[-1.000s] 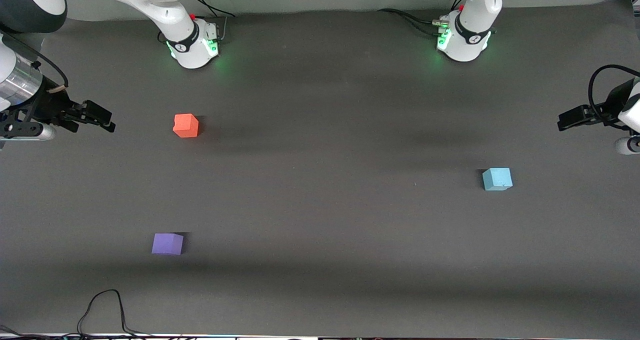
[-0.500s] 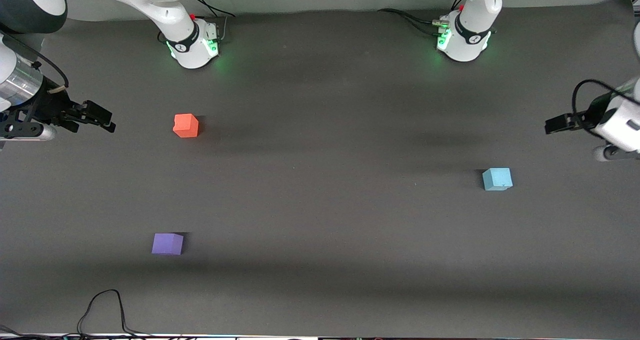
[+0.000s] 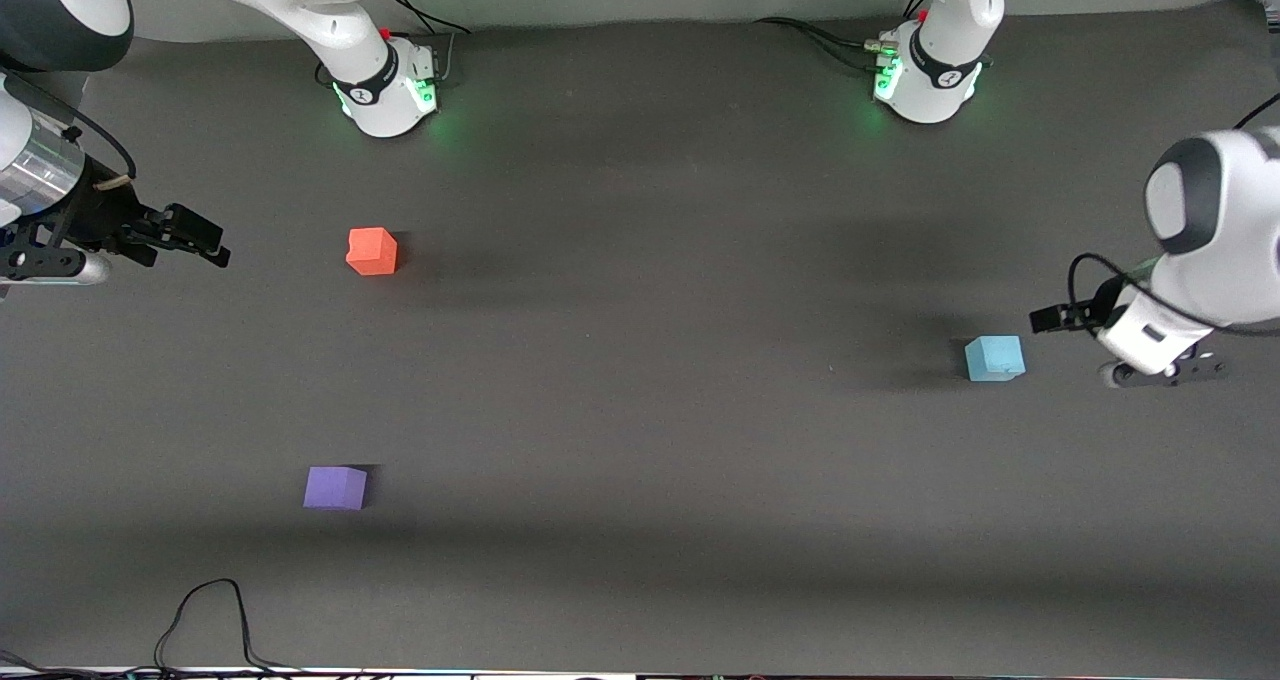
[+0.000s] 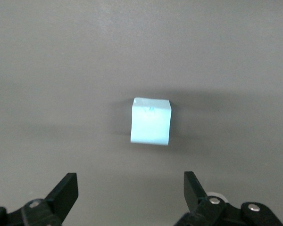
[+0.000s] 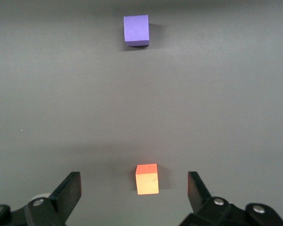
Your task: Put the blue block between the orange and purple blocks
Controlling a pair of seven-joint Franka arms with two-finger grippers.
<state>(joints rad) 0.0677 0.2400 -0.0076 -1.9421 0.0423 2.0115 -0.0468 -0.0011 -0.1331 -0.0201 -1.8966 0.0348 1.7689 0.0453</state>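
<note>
The left gripper (image 3: 1050,317) hangs above the dark table mat (image 3: 640,410) at the left arm's end, fingers spread wide, nothing between them. Just beside it, sitting flat on the mat, is the small matte sky-blue foam cube (image 3: 995,358), untouched. In the left wrist view the blue cube (image 4: 151,121) lies ahead of the spread fingers (image 4: 66,190) and roughly centred on the gap, so the line-up looks good already.

This reads as the approach, with the pick not yet made. To do it well: bring the gripper directly over the cube, keep the spread as wide as it is, and square the fingers to two flat faces. The cube sits slightly turned in the wrist view, so a small wrist twist would help. Descend until the pads sit at mid-height on the sides, then close gently; foam gives, and a corner pinch could squirt it sideways.

At the right arm's end, the right gripper (image 3: 195,237) waits, also spread and empty, hanging above the mat just beside the small matte orange-red cube (image 3: 372,251). The small matte violet-purple cube (image 3: 335,488) sits well apart from it, nearer the front camera. The bare mat between those two is the target, a long carry from where the left gripper is now.
</note>
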